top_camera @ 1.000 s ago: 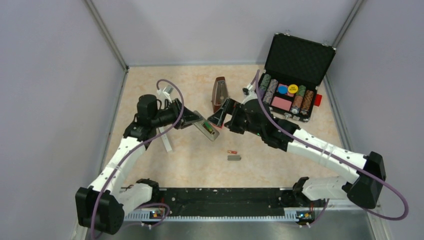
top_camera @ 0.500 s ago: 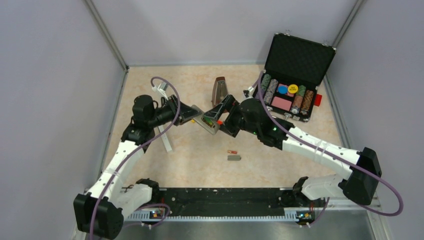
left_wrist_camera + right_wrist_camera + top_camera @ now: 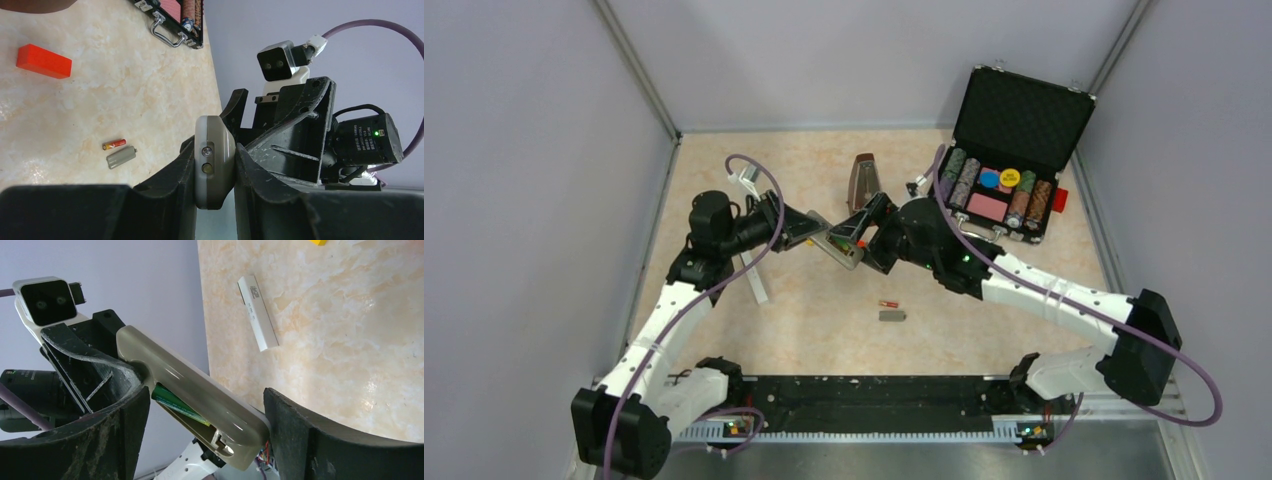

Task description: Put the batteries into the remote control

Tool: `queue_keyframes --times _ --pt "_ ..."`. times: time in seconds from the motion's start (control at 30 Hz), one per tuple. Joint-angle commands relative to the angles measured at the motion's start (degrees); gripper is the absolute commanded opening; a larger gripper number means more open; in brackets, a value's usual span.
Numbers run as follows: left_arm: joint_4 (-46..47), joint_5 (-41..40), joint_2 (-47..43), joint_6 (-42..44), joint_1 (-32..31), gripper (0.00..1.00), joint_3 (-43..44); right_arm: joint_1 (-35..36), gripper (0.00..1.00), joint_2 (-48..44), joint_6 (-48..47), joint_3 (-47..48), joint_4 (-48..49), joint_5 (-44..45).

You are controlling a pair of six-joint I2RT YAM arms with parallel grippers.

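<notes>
The stiff, probably light, slick remote (image 3: 214, 167) is pinched at its end by the left fingers (image 3: 260, 160), the right fingers (image 3: 315, 440) spread around it; the tiny red battery (image 3: 114, 144) is best nipped mid-length.

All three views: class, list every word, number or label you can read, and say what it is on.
Nothing is legible.
White bar: small dark print at one end, too small to read.
Black camera body: white lettering, too blurred to read.
Yellow chip: dark marking, too small to read.
</notes>
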Motion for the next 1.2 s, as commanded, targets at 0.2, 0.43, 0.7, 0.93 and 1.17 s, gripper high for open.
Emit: queue_keyframes --times 0.2,0.43,0.7,0.93,1.17 --pt "0.8 -0.4 -0.3 -0.5 0.1 0.00 1.1 -0.5 0.64 0.0 1.0 -2.1 5.4 -1.9" --pt "-1.8 0.0 0.2 -1.6 0.1 0.00 2.5 -0.9 0.55 -1.0 1.4 -4.2 9.3 -1.9" --pt "-1.9 -0.3 0.5 -2.9 0.1 0.00 3.2 -0.9 0.62 -2.4 -1.5 -4.6 9.3 -1.9" --pt "-2.3 -0.9 -0.3 6.5 0.1 0.00 3.1 -2.4 0.84 -9.1 -6.9 -5.7 6.4 0.3" --pt "-6.0 -4.0 -2.4 15.4 0.2 0.00 2.4 -16.3 0.77 -14.6 -29.7 -7.9 1.7 -13.6"
